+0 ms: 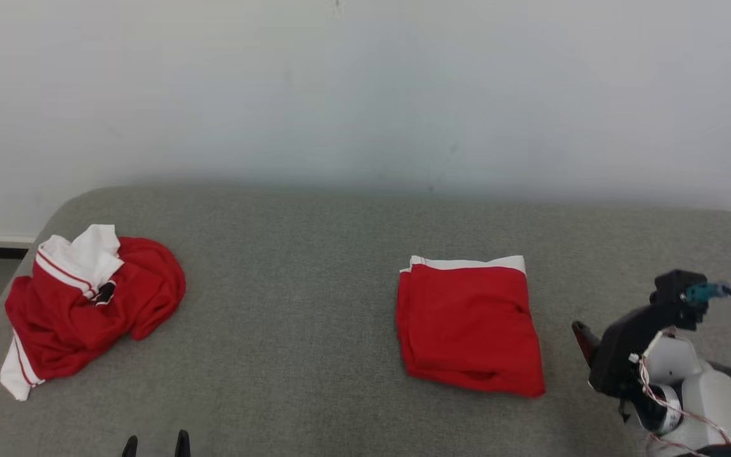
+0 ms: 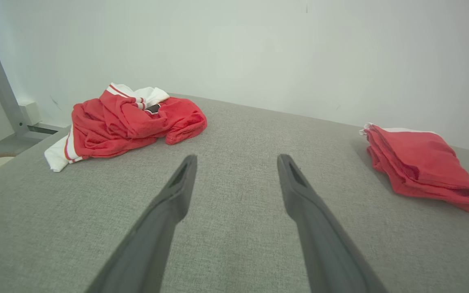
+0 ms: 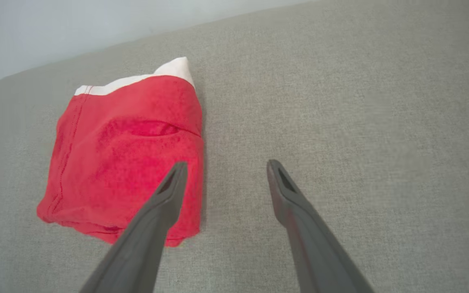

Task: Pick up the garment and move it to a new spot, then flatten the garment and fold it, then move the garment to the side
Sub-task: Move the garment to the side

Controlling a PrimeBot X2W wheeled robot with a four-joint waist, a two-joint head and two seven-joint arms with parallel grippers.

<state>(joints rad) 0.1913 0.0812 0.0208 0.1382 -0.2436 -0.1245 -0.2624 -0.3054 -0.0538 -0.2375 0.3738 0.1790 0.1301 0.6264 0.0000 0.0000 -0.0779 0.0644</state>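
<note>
- The crumpled garment [image 1: 89, 304] – red, with white striped trim – sits in a heap at the far left of the grey worktop [image 1: 289, 266], close to that edge
- The folded garment [image 1: 470, 324], a neat red near-square with a white band along its far edge, lies right of the middle, well apart from the heap
- The left claw [image 2: 236, 158] stands open with nothing between its two dark fingers; it hangs low over bare cloth at the near edge
- From that claw the heap lies ahead and off to the left, with clear worktop in between; its long axis runs slantwise, from the white hem at the near left to the red bulge at the far right
- The right claw [image 3: 224, 165] is spread wide too and holds nothing; the folded garment is just beside it on its left, and in the right wrist view one finger crosses the garment's near corner, though I cannot tell whether it touches
- Judgement: the folded piece looks finished but not yet set aside, so it is likely next, and the right arm is plainly the nearer one – the left would have to reach across the open worktop
- The move turns on a short leftward reach; coming down on the near red side looks easier than going for the white band at the far edge
</note>
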